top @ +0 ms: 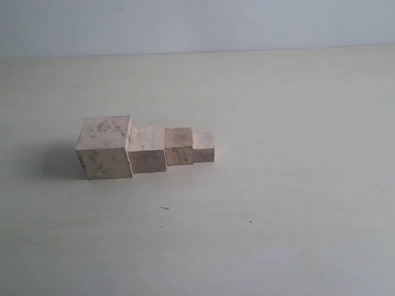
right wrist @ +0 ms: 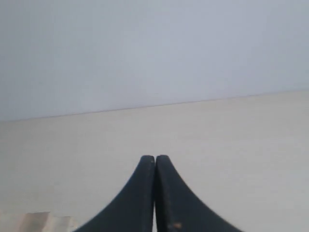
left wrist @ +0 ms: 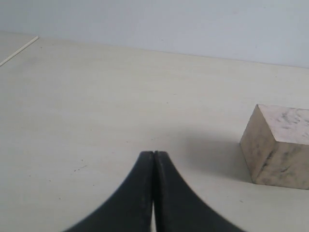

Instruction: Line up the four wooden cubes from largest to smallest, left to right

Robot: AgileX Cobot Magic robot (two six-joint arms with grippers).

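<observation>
Four pale wooden cubes stand in a touching row on the table in the exterior view: the largest cube (top: 105, 148) at the left, then the second cube (top: 147, 149), the third cube (top: 179, 146) and the smallest cube (top: 203, 147) at the right. Neither arm shows in that view. The left wrist view has my left gripper (left wrist: 154, 153) shut and empty, with the largest cube (left wrist: 279, 145) off to one side, apart from it. My right gripper (right wrist: 155, 157) is shut and empty; a pale cube corner (right wrist: 36, 221) peeks in at the frame's edge.
The pale table (top: 278, 203) stretches all round the row, ending at a grey wall (top: 197, 24) behind. A thin pale strip (left wrist: 19, 50) lies near the table's far corner in the left wrist view.
</observation>
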